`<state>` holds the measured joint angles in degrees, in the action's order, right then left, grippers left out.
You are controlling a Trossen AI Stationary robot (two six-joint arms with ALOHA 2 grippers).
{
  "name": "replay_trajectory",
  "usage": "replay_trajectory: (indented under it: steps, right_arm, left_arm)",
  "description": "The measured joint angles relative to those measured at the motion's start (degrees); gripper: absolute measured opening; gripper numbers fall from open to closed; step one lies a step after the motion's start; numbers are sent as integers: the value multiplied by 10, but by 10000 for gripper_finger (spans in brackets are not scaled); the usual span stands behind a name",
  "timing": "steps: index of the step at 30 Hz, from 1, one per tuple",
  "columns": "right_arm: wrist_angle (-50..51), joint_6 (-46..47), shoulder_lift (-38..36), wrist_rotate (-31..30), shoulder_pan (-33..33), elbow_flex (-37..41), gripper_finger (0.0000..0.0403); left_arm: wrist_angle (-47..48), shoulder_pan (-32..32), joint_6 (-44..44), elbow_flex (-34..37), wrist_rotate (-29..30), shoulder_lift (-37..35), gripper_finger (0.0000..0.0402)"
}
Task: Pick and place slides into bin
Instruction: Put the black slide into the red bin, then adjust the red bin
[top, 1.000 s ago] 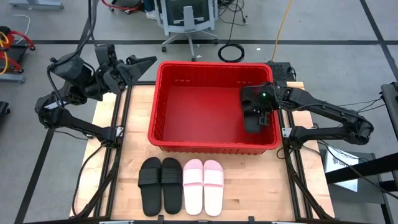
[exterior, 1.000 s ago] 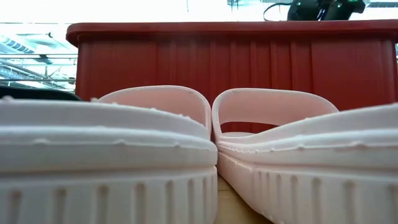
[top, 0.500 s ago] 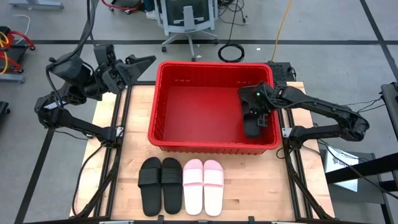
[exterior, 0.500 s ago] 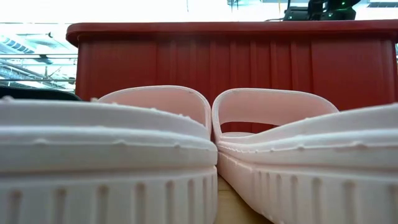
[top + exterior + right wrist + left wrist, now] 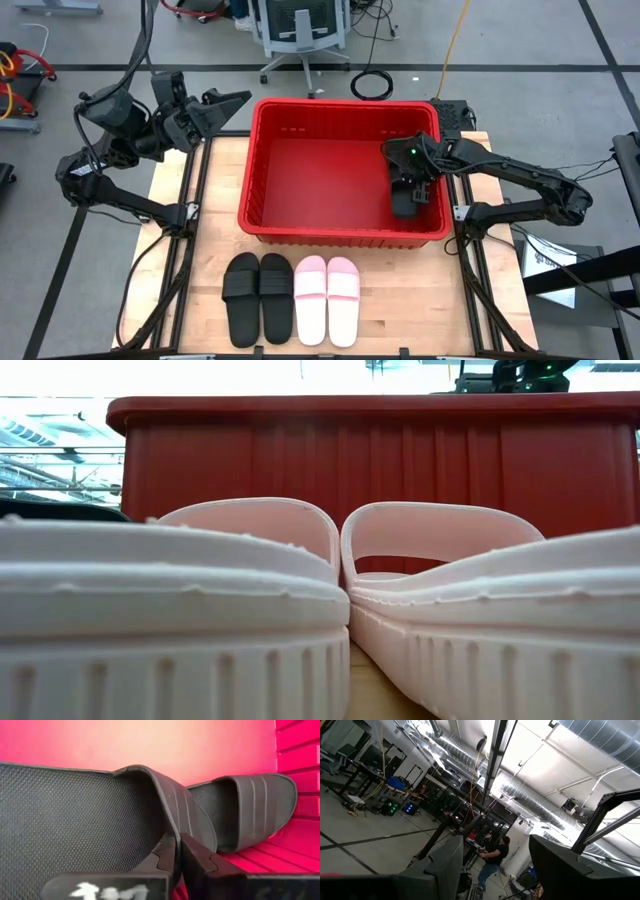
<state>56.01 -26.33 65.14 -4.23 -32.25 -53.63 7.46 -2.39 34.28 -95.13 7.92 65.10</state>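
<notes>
Red plastic made up the large rectangular bin (image 5: 342, 170), the biggest thing on the table and the landmark for the rest. Inside it, against its right wall, lay a matte black slide sandal (image 5: 250, 807), and a second black slide (image 5: 75, 815) was pinched by its strap between the nearly closed fingers of the right gripper (image 5: 408, 190), which reached in over the bin's right rim from an arm bent at the elbow. By my reading, the placing step was in hand, and the next move called for the fingers to part and the arm to lift clear. Just in front of the bin waited a black pair (image 5: 258, 297) and a pale pink pair (image 5: 326, 298). Left of the bin, the left gripper (image 5: 225, 102) hung raised, fingers spread, empty.
</notes>
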Motion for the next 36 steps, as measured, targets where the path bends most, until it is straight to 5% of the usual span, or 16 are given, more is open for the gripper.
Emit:
replay_trajectory:
  steps: [18, 36]
  right_arm:
    - [33, 32, -3, -17, 13, 1, 130]
    - [112, 137, -76, 78, 25, 1, 212]
  left_arm:
    - [0, 0, 3, 0, -4, 0, 228]
    - [0, 0, 0, 0, -24, 0, 228]
